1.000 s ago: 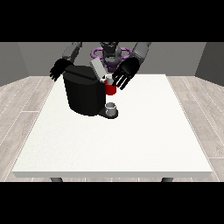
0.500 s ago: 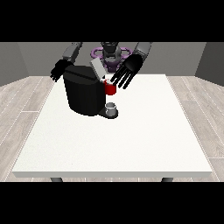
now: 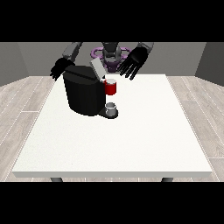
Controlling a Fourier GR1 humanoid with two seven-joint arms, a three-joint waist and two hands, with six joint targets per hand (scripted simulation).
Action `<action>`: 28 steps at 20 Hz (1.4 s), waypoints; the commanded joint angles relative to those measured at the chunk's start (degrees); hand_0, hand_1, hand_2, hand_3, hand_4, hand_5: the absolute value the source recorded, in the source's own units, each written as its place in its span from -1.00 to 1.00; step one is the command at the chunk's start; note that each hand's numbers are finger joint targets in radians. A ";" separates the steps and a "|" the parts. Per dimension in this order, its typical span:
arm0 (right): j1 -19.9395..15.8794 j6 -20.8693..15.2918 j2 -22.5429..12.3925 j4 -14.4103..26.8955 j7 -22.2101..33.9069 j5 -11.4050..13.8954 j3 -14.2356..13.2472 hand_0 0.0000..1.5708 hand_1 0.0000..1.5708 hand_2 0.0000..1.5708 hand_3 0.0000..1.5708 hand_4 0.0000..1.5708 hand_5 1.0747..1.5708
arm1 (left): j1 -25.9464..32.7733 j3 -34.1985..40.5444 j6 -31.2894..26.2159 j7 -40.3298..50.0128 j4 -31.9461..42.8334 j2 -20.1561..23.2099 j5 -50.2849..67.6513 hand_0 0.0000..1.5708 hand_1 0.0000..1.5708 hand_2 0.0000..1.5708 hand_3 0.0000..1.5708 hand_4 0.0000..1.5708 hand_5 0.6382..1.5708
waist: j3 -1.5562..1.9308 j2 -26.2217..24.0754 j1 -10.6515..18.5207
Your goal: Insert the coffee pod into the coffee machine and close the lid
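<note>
Black coffee machine (image 3: 84,94) stands on the white table (image 3: 118,140), toward its far side at about 11 o'clock from the table's centre. Its grey lid (image 3: 97,68) is raised and tilted. A red thing at the machine (image 3: 111,87) sits at the machine's 3 o'clock side, under the lid. Below it, at 5 o'clock from the machine body, a grey thing (image 3: 111,107) rests on the machine's base; whether this is the coffee pod cannot be told.

The hand at the view's right (image 3: 133,63) hovers at 1 o'clock from the red thing, fingers spread and straight, holding nothing and touching nothing. The hand at the view's left (image 3: 60,68) is at 10 o'clock from the machine, just beside its upper edge; fingers hang relaxed, empty.
</note>
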 commanded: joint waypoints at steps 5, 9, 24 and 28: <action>3.14 -0.32 -1.04 2.07 -1.29 -2.00 -3.50 -1.00 -1.00 -1.00 -1.00 -0.48 1.00 | 6.48 8.80 0.30 -1.80 -1.80 -6.13 11.13 -1.00 -1.00 -1.00 -1.00 -1.00 1.00 | -0.05 -6.20 6.34; 11.88 1.16 -0.12 2.41 -2.49 -1.21 -1.85 -1.00 -1.00 -1.00 -1.00 -0.45 1.00 | 12.93 14.39 0.45 -1.80 -1.49 -12.63 18.97 -1.00 -1.00 -1.00 -1.00 -0.70 1.00 | -0.08 -15.08 7.48; 9.26 7.05 -4.49 -9.29 6.23 -0.98 2.96 -1.00 -1.00 -1.00 -1.00 -0.67 1.00 | 28.97 18.98 -2.83 -1.97 -5.38 -16.00 29.16 -1.00 -1.00 -1.00 -1.00 -1.00 1.00 | -0.05 -23.06 11.79; 4.57 7.68 -6.82 -10.02 5.92 -1.10 1.45 -1.00 -1.00 -1.00 -1.00 -0.95 1.00 | 32.80 18.18 -3.61 -5.71 -8.09 -18.57 30.95 -1.00 -1.00 -1.00 -1.00 -0.93 1.00 | -0.04 -20.70 14.93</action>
